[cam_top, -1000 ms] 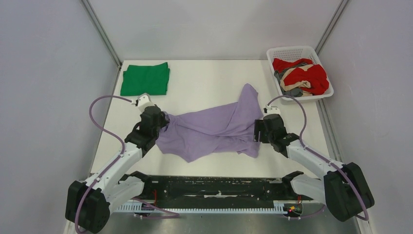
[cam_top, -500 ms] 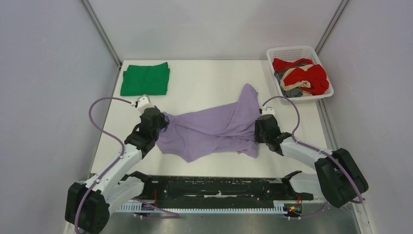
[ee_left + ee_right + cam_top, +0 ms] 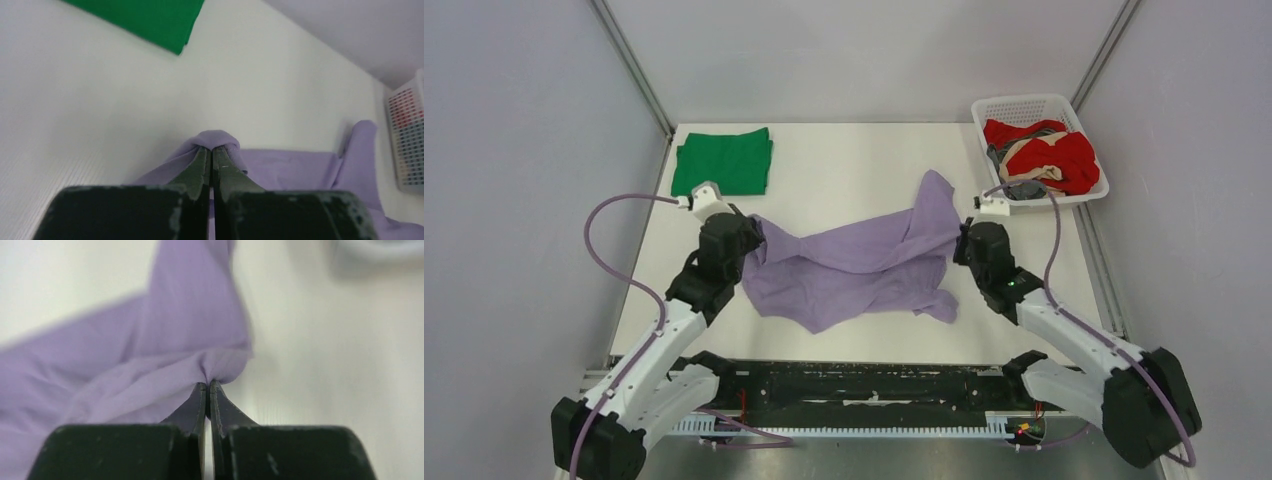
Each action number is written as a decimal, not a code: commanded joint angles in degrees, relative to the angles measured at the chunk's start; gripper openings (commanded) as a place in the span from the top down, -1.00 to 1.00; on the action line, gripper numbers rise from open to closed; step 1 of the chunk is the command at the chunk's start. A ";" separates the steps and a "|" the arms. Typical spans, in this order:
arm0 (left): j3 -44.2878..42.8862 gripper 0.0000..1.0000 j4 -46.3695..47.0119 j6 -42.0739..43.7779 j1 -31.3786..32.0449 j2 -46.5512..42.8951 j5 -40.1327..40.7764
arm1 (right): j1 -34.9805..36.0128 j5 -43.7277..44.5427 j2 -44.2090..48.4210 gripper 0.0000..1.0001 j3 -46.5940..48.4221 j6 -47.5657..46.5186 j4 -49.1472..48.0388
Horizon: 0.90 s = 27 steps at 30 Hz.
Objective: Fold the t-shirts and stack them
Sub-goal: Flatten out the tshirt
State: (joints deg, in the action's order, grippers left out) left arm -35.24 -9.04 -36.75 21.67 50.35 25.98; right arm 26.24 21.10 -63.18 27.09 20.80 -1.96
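A pale lavender t-shirt [image 3: 854, 262] hangs stretched and crumpled between my two arms over the middle of the white table [image 3: 844, 170]. My left gripper [image 3: 749, 232] is shut on its left edge, a fold bulging over the closed fingertips [image 3: 212, 147]. At the shirt's right edge my right gripper [image 3: 959, 245] is shut on a pinch of lavender cloth [image 3: 207, 382]. A folded green t-shirt [image 3: 722, 160] lies flat at the far left corner and shows as a green t-shirt corner [image 3: 150, 20] in the left wrist view. Red, tan and grey t-shirts [image 3: 1044, 155] sit heaped in the basket.
A white lattice basket [image 3: 1024, 105] stands at the far right corner of the table. Grey walls close in the table on the left, back and right. A black rail [image 3: 864, 385] runs along the near edge between the arm bases.
My right gripper has shut on the shirt's right edge and moved toward the back. The left gripper, still shut on the cloth, rose, lifting the shirt's upper edge taut.
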 commanded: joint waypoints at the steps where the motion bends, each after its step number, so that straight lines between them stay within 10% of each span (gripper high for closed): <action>1: -10.64 0.96 1.00 3.52 -0.12 -5.89 2.85 | 0.04 8.28 12.49 1.00 8.99 -6.34 -6.52; 27: -68.64 0.96 -11.76 15.08 -0.21 -14.33 -14.14 | 0.04 -18.91 31.02 1.00 54.56 -10.21 14.22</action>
State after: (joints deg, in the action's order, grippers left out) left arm -98.35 -18.72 -26.20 21.65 32.93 16.27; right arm 26.26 7.18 -33.34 80.23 8.97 9.54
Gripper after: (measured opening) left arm 0.034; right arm 0.012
